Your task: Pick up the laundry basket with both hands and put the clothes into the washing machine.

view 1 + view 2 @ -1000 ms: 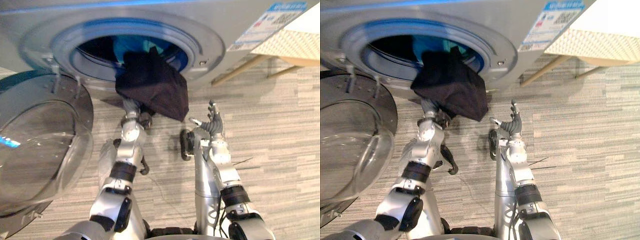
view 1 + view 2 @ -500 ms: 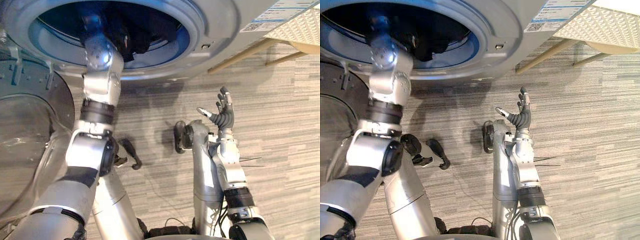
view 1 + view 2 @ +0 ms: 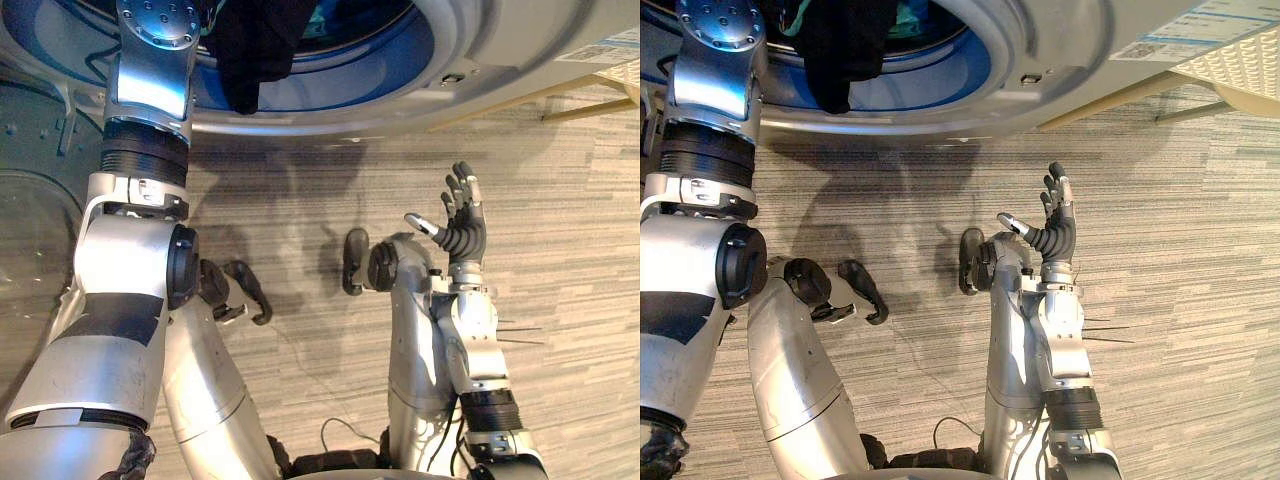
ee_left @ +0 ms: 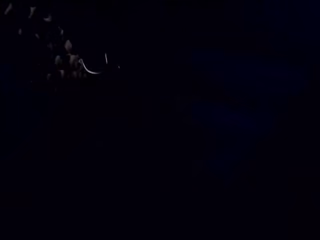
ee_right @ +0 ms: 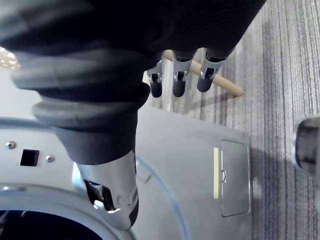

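Left eye view: the left arm (image 3: 150, 90) reaches into the washing machine (image 3: 520, 30) at 12 o'clock, likely stuffing in the dark garment (image 3: 255, 50) drooping over its rim. Right eye view: right hand (image 3: 1055, 238) just up and right of centre, spread and empty, probably held aside. Left wrist view: dark, so the left hand's grip cannot be told. Right wrist view: fingers (image 5: 177, 85) straight.

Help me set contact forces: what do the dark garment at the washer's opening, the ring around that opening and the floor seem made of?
Dark garment: soft matte black cloth, hanging in limp folds. Ring: smooth silver-grey with a soft sheen, painted metal or plastic; I cannot tell which. Floor: matte, with fine grey streaks, likely carpet tile or vinyl.
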Controlling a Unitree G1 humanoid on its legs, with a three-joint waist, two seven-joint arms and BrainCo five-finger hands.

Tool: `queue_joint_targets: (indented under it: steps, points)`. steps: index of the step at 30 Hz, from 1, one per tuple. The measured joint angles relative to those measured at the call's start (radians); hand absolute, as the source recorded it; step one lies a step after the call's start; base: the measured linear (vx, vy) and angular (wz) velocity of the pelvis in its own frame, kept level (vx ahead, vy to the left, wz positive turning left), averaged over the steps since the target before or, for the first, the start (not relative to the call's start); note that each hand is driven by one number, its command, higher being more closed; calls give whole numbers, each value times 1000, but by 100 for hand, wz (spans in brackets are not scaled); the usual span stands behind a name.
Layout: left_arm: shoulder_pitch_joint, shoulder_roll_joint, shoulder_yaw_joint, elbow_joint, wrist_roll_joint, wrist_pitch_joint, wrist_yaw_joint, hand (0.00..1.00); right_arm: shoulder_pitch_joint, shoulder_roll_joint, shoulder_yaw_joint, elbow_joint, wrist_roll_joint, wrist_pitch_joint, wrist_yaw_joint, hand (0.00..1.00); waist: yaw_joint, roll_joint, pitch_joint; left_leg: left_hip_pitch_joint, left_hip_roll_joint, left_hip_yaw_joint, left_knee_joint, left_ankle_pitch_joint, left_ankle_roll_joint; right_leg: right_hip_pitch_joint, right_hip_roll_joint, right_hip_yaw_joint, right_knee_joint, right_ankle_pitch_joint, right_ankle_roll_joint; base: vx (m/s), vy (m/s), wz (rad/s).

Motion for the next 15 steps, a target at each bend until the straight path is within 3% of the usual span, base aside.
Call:
queue_joint_targets:
  steps: [5,15]
  points:
    - [39,-43,-3,-23,135,11,-38,0,29,-26,23,-18,0,-4,28,0,5,0,0,5,-20,-11,25,0,0,11,-26,-1,45,-26,-5,12,-17,18]
    - [213,-19,-32,-277,62,5,37,0,79,-34,44,-18,-4,-13,35,0,22,0,-2,29,-50,-38,14,19,-21,51,-62,-27,68,-55,-36,5,-41,15]
